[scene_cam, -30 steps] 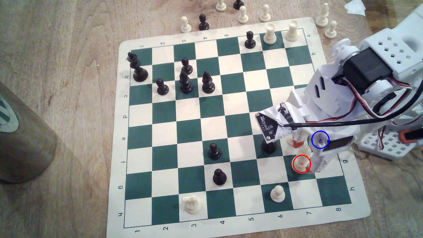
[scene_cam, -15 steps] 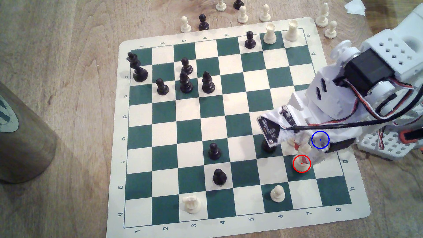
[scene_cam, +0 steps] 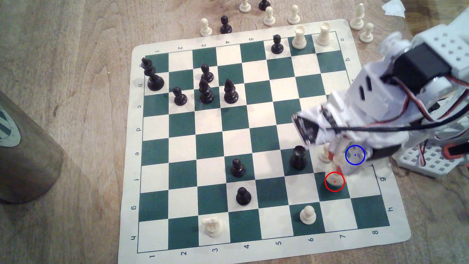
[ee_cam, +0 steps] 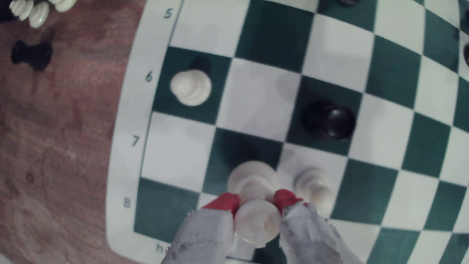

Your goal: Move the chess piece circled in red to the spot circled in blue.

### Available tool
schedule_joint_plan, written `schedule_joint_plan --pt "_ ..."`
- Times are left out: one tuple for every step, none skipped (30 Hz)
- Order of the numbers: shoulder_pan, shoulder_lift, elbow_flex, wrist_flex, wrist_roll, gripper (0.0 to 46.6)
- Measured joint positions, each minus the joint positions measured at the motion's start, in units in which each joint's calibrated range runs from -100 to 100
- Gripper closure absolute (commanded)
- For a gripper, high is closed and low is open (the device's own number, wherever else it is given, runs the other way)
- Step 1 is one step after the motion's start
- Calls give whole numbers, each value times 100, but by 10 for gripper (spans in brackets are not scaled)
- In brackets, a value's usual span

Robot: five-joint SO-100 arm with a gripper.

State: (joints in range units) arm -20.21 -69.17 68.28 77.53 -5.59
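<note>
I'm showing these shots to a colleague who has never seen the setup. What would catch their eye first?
First the white arm at the exterior view's right, its red-tipped gripper pinching the tall cream piece at the red ring. Next, the blue ring just beyond, drawn over the arm. Then the cluster of black pieces at the board's far left in the exterior view.

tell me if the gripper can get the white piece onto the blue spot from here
Probably yes. The gripper is shut on the white piece, and the blue spot is the diagonal neighbour. A white pawn stands close beside the path; the arm hides the spot itself.
</note>
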Motion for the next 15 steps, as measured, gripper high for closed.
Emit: schedule_joint_plan --pt "15 -34 -72 88 -5 464" --pt "15 -75 -172 223 24 464" --pt "29 -159 -380 486 34 464" --pt "29 -193 -479 590 15 464" --pt "29 -209 -587 693 10 464" --pt "29 -226 -741 861 10 464" --pt "29 -226 -922 1004 10 464" --pt "29 -268 -1211 1227 10 464" --pt "29 -268 -1319 1315 10 464" --pt "29 -302 -1401 1402 10 464" --pt "29 -369 -1446 1498 10 464" --pt "37 -553 -1464 1689 0 464" --pt "59 -628 -1473 1761 -15 464" --pt "74 -712 -1473 1841 -24 464" --pt "96 -821 -1455 1976 -34 464"
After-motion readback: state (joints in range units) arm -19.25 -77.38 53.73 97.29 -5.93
